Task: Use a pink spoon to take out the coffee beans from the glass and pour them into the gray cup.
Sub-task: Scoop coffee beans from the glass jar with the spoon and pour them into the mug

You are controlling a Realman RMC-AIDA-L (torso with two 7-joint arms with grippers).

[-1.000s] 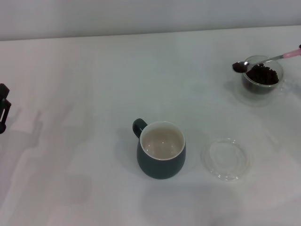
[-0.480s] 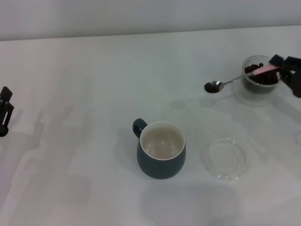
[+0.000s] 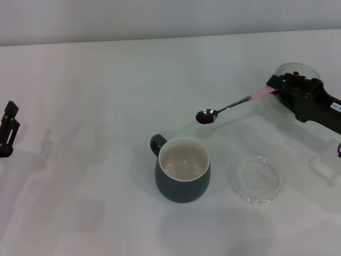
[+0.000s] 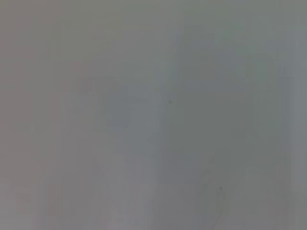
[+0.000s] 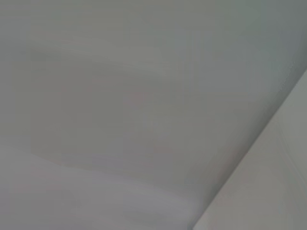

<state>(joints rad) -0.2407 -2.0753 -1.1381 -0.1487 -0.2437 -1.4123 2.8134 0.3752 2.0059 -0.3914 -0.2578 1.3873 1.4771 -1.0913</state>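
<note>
The left gripper point(image 3: 7, 128) sat parked at the worktop's left edge; whether it was released or clenched could not be told. Near the front edge, at mid-width, the gray cup point(image 3: 183, 169) looked empty inside, so no pour seemed done yet. Just behind it hung the pink spoon point(image 3: 233, 104), its bowl carrying coffee beans point(image 3: 204, 117), not yet over the rim. The right gripper point(image 3: 282, 89) clenched the spoon's handle. The glass point(image 3: 297, 72), toward the far right corner, held more beans.
</note>
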